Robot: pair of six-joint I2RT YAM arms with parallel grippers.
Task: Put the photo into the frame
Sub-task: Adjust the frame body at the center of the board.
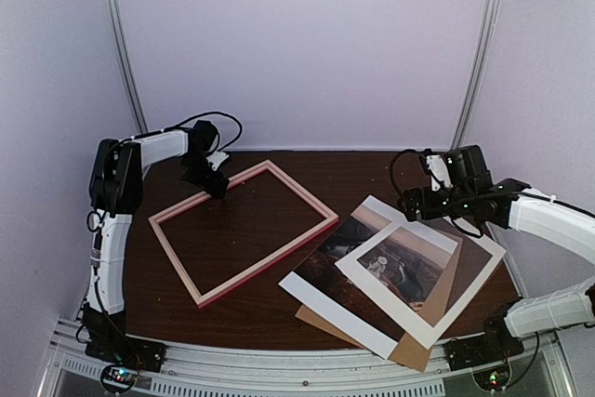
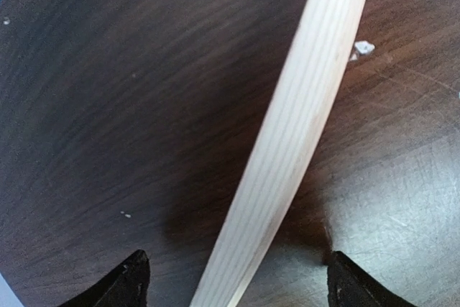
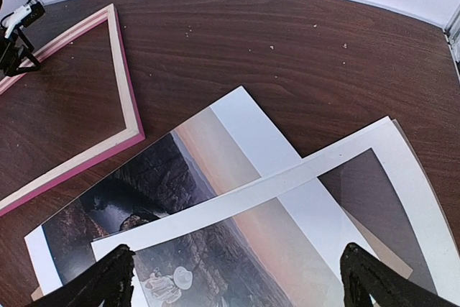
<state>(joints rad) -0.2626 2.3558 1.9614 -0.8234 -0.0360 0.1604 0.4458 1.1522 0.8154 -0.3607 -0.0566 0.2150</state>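
Note:
The frame [image 1: 303, 191], thin pink moulding with a pale wood back, lies flat on the left half of the table. My left gripper [image 1: 218, 188] is low over its far rail near the middle. In the left wrist view the gripper [image 2: 237, 287] is open, with the pale rail [image 2: 302, 120] running between its fingers [image 2: 129, 284]. The photo [image 1: 330, 262] lies at the right, partly under a white window mat [image 1: 381, 302]. My right gripper [image 1: 409, 204] hovers open and empty above them; its wrist view shows the gripper [image 3: 241, 285], the photo [image 3: 165, 177] and the mat [image 3: 287, 185].
A brown backing board [image 1: 409, 352] sticks out from under the photo and mat at the near right edge of the dark wood table [image 1: 251, 318]. White walls close the back and sides. The frame's corner [image 3: 122, 98] lies close to the photo's left edge.

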